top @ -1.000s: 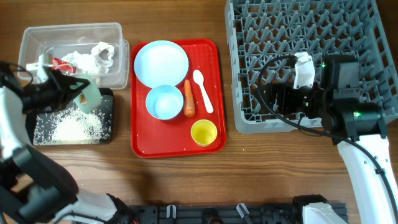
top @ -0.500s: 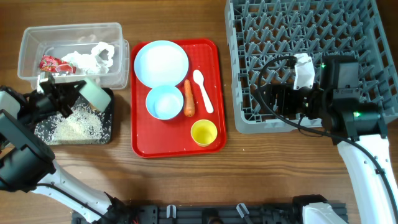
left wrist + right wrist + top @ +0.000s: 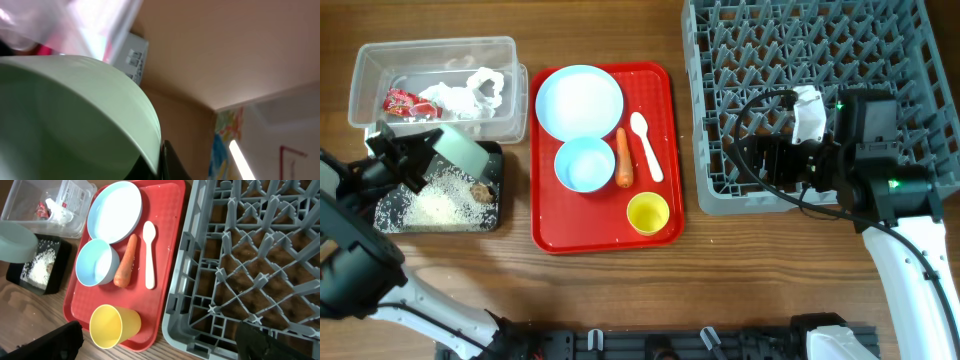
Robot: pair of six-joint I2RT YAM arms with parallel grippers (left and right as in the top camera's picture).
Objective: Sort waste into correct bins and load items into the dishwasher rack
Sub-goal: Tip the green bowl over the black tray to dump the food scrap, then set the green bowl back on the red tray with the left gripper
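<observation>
Clamped on the rim of a pale green bowl [image 3: 460, 152] with the left gripper [image 3: 420, 158], jaws closed tight on it, bowl tipped on its side above the far edge of the black tray [image 3: 492, 218]. In that tray, below the bowl: loose rice [image 3: 435, 205] and a small brown scrap [image 3: 478, 188]. Reads as the end of an emptying step. In the clear tub [image 3: 360, 70] just behind: red wrapper [image 3: 400, 100] and crumpled tissue [image 3: 470, 88]. Hovering over the near left corner of the dishwasher rack [image 3: 720, 200] with the right gripper [image 3: 755, 160], jaws spread wide, nothing between them. On the red serving tray [image 3: 545, 238], between the two arms: plate [image 3: 580, 100], blue bowl [image 3: 585, 163], carrot [image 3: 623, 160], spoon [image 3: 646, 145], yellow cup [image 3: 647, 212]. For the held bowl, rack well apart to the right of the left jaws, across the whole red tray; probably a long reach or a handover. For the carrot, long axis running near to far, just beside the blue bowl, nearer the open right jaws than the occupied left ones.
</observation>
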